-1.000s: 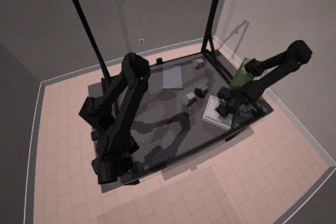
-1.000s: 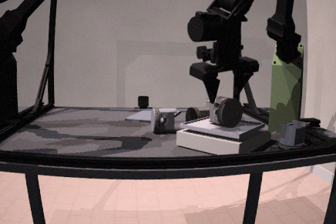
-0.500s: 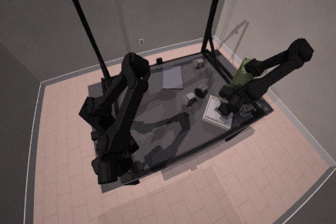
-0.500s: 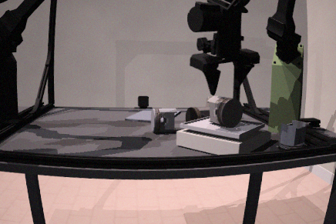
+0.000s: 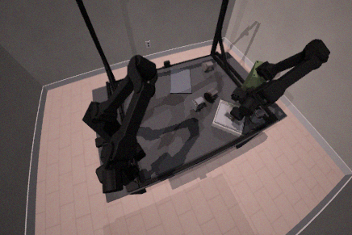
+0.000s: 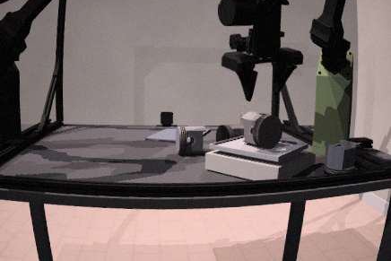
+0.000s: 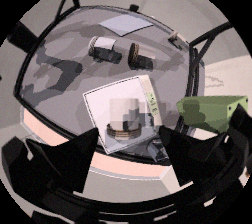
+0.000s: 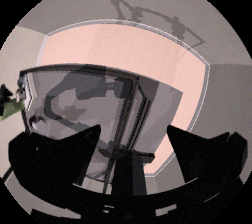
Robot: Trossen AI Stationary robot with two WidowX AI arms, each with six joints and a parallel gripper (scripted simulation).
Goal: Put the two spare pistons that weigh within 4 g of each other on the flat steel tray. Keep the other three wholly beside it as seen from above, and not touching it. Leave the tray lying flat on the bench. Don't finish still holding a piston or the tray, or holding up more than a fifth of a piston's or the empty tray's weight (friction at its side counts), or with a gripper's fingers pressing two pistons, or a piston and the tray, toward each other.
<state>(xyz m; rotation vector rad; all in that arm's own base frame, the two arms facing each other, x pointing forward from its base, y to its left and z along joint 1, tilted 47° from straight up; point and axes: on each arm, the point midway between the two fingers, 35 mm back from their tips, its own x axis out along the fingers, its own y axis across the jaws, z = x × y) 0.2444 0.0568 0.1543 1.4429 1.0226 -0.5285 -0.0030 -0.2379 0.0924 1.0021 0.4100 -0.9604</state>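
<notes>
A pale piston (image 6: 261,128) (image 7: 123,120) lies on its side on the white box-shaped scale (image 5: 221,122) (image 6: 251,164) (image 7: 98,100). My left gripper (image 6: 264,91) (image 7: 129,130) (image 5: 236,111) hangs open and empty just above it, clear of it. The flat steel tray (image 5: 180,81) (image 6: 161,135) (image 7: 123,22) lies bare at the back. A light piston (image 5: 199,103) (image 6: 190,140) (image 7: 102,46) and a dark piston (image 5: 211,95) (image 6: 224,132) (image 7: 138,54) lie between tray and scale. Another piston (image 5: 207,66) (image 7: 175,37) lies at the far edge. A grey piston (image 6: 339,155) stands at the front right. My right gripper (image 8: 134,128) is open and empty, high over the other side.
A tall green block (image 5: 253,73) (image 6: 333,108) (image 7: 211,110) stands beside the scale, close to the left arm. A small black cube (image 5: 166,63) (image 6: 166,117) sits behind the tray. Black frame posts rise at the table's back corners.
</notes>
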